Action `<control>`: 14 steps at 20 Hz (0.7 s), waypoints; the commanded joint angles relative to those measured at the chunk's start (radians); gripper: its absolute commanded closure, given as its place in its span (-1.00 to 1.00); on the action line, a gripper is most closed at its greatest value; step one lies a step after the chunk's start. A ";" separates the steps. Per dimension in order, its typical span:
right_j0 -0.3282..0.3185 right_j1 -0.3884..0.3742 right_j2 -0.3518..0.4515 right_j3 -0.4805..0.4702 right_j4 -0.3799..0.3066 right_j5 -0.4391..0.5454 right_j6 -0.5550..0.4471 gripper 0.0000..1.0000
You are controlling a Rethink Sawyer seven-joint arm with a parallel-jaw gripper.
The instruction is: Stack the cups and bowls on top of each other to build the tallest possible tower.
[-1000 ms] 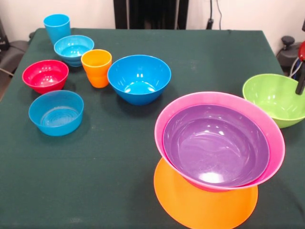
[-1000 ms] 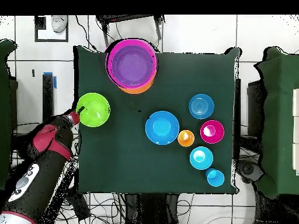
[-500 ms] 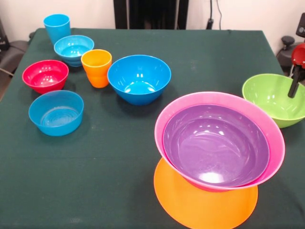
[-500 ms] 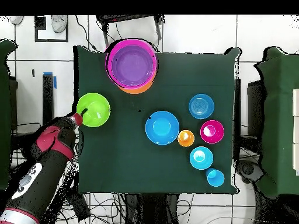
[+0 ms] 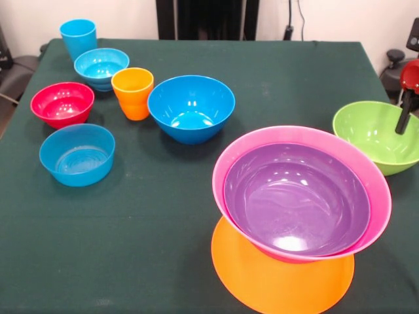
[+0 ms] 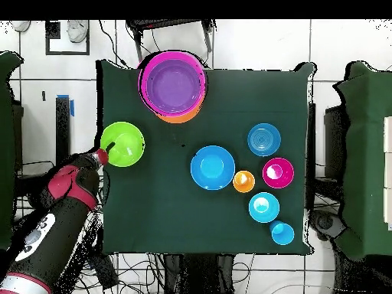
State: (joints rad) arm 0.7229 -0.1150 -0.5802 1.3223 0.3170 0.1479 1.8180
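The tower stands at the table's near right: an upturned orange bowl [image 5: 281,278] carries a pink bowl [image 5: 298,140] with a purple bowl [image 5: 298,199] nested inside. The green bowl [image 5: 373,134] sits alone on the cloth at the right edge. My gripper [image 5: 402,121] reaches in from the right and dips over that bowl's rim; in the overhead view the gripper [image 6: 106,150] is at the green bowl's [image 6: 125,143] lower-left rim. On the left are the large blue bowl [image 5: 191,108], the orange cup [image 5: 133,93], the blue cup [image 5: 78,38], the red bowl [image 5: 62,103] and two light blue bowls [image 5: 101,67] [image 5: 77,154].
The dark green tablecloth [image 5: 294,72] covers the whole table. The red and black arm [image 6: 65,207] lies beyond the table's left edge in the overhead view. Cables run over the floor around the table.
The gripper is still over the green bowl's rim. The bowls and cups have not moved.
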 commanded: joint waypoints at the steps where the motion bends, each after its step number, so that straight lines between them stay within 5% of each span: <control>1: -0.004 0.032 0.095 0.003 0.009 0.006 0.182 -1.00; 11: -0.007 0.027 0.102 0.008 0.005 0.005 0.178 -1.00; 12: -0.005 0.029 0.098 0.007 0.004 0.003 0.178 1.00; 14: -0.005 0.029 0.098 0.007 0.004 0.003 0.178 1.00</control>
State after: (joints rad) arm 0.7229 -0.1150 -0.5802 1.3223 0.3170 0.1481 1.8180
